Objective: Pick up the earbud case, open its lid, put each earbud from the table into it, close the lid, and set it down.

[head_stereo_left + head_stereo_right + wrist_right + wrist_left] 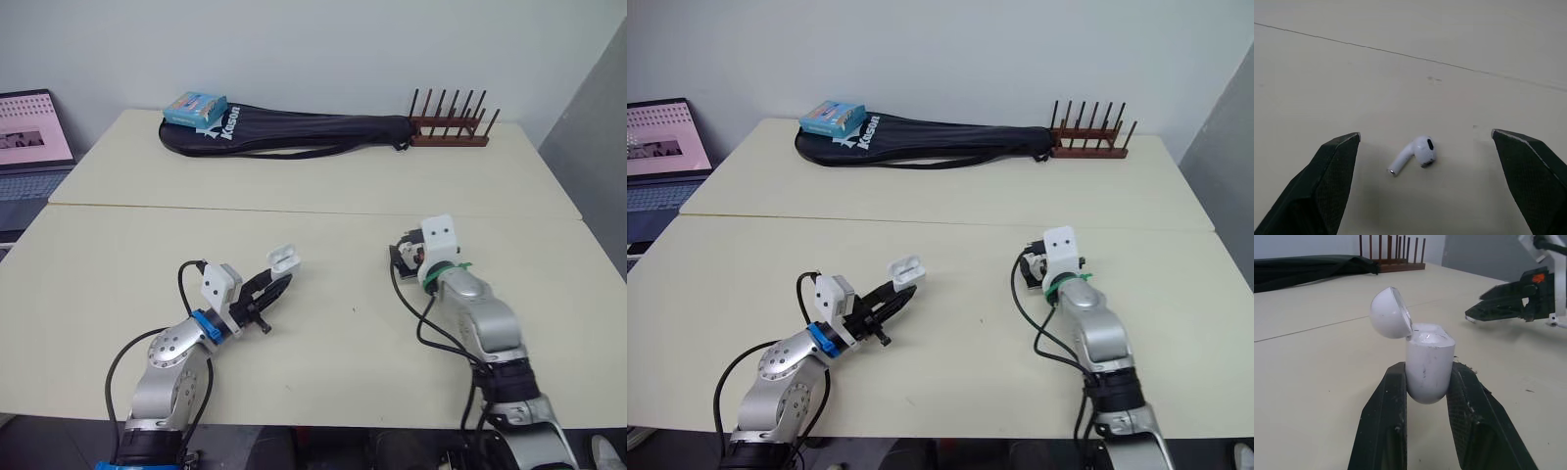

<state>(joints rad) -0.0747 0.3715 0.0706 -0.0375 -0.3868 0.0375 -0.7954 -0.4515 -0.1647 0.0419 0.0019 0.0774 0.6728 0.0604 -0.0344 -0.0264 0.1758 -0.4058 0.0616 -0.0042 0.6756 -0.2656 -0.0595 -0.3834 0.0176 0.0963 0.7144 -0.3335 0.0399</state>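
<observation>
Left gripper (pixel 1427 376) jaws are clamped on the lower body of the white earbud case (pixel 1430 350) — its lid (pixel 1390 313) is hinged back, and what sits in its wells cannot be told. Right gripper (pixel 1425 133) jaws are spread wide, touching nothing; one white earbud (pixel 1414 155) lies on the table (pixel 1400 58) between them — just inside the tips. Far beyond both jaws lies a black racket bag (pixel 294 132).

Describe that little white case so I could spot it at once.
On the near cream table, find the robot's left claw. The earbud case is pinched at its tip: small, white, rounded, lid flipped open, unlike the loose earbud lying flat.
</observation>
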